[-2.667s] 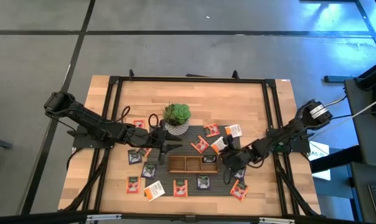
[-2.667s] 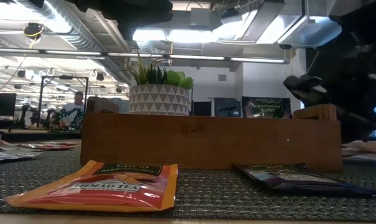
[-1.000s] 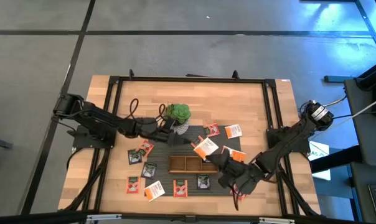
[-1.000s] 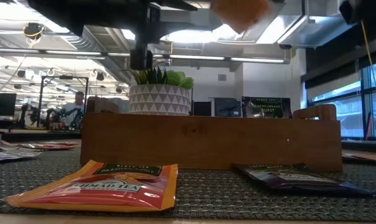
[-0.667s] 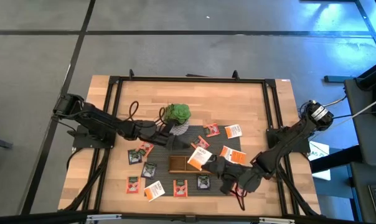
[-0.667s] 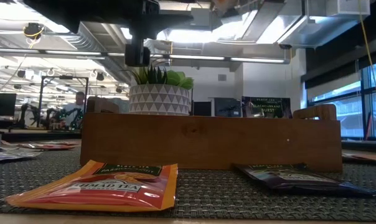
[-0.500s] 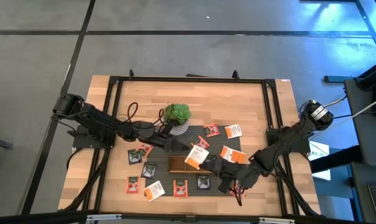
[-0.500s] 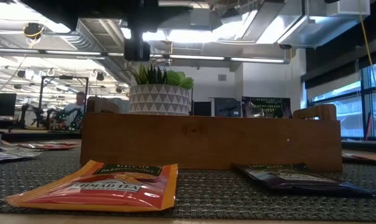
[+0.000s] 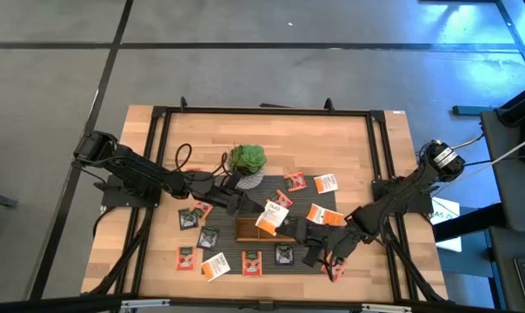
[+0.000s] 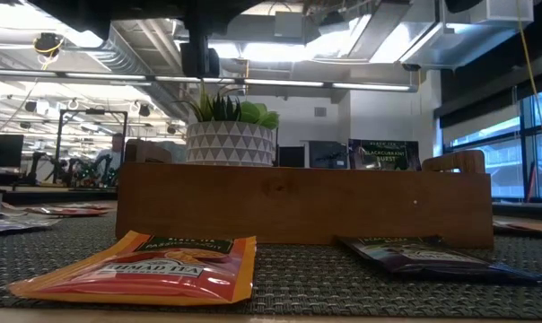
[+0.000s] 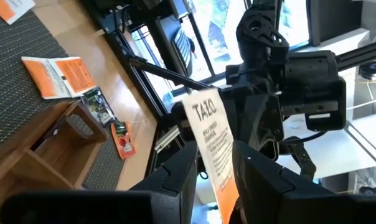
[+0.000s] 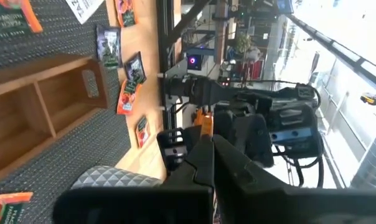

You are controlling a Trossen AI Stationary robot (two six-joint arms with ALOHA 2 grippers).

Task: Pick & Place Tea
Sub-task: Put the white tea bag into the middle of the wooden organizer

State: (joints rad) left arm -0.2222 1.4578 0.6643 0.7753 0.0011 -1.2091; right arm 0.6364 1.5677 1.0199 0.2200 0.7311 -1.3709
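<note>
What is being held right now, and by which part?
The right gripper is shut on one edge of a white-and-orange tea sachet above the wooden tray. The left gripper stands open around it, not visibly pinching.

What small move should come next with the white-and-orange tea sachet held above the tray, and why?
Probably close the left hand on the sachet: it sits between that hand's parted fingers while the shut right hand holds it above the wooden tray, which looks like a handover.
</note>
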